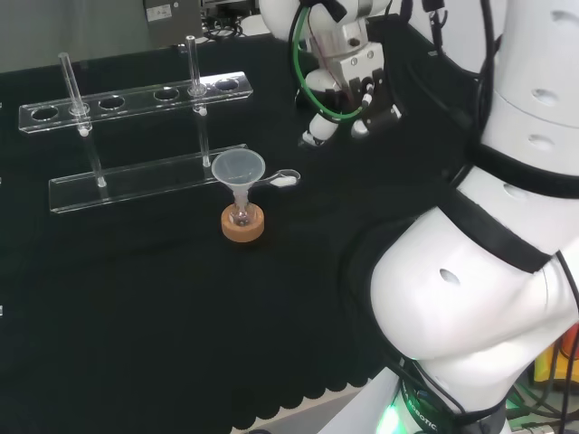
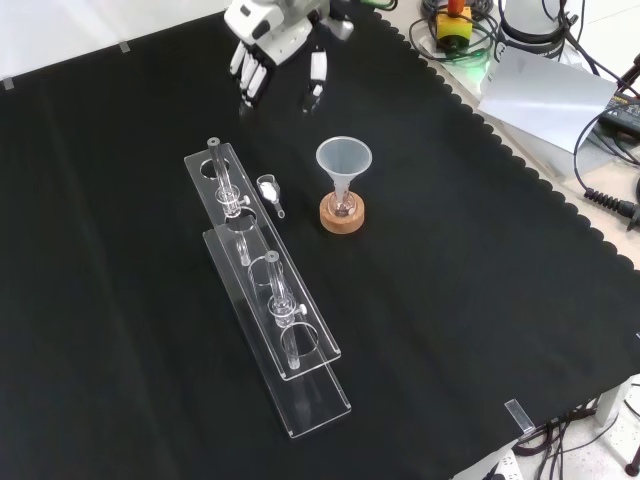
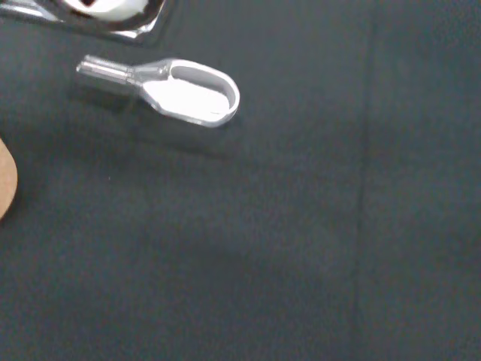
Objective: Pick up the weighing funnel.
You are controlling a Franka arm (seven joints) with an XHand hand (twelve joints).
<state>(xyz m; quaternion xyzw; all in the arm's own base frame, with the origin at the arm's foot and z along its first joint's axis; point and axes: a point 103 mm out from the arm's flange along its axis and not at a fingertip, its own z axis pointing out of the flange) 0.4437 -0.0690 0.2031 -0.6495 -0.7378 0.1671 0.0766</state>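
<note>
Black cloth (image 2: pixel 480 300) covers most of the bench. On it lies the weighing funnel (image 2: pixel 268 189), a small clear scoop with a short stem. It lies flat on the cloth, and the hand is not touching it. In the front view it sits between the clear rack (image 2: pixel 320 395) and the funnel (image 2: pixel 344 158), just beside the rack. Its scoop end looks white inside.

The funnel is big and shaped like a cone. It stands mouth up with its stem in a small flask (image 2: pixel 343 207). The flask sits on a cork ring (image 2: pixel 342 219). In the head view the weighing funnel (image 1: pixel 284 178) is just to the right of the funnel, near the end of the rack's lower shelf.

The rack has two long clear shelves, and the top one has round holes. Two thin glass tubes (image 2: pixel 226 178) stand upright in it, one near each end.

The hand (image 2: pixel 268 40) is at the top of the front view, up above the cloth. Its fingers (image 2: pixel 316 70) hang down, fairly straight and spread a little. They hold nothing. The hand is well apart from the weighing funnel.

In the wrist view the weighing funnel (image 3: pixel 188 94) looks close and large, with its open side up. A brown bit of the cork ring (image 3: pixel 3 180) shows at the edge, near the stem end.
</note>
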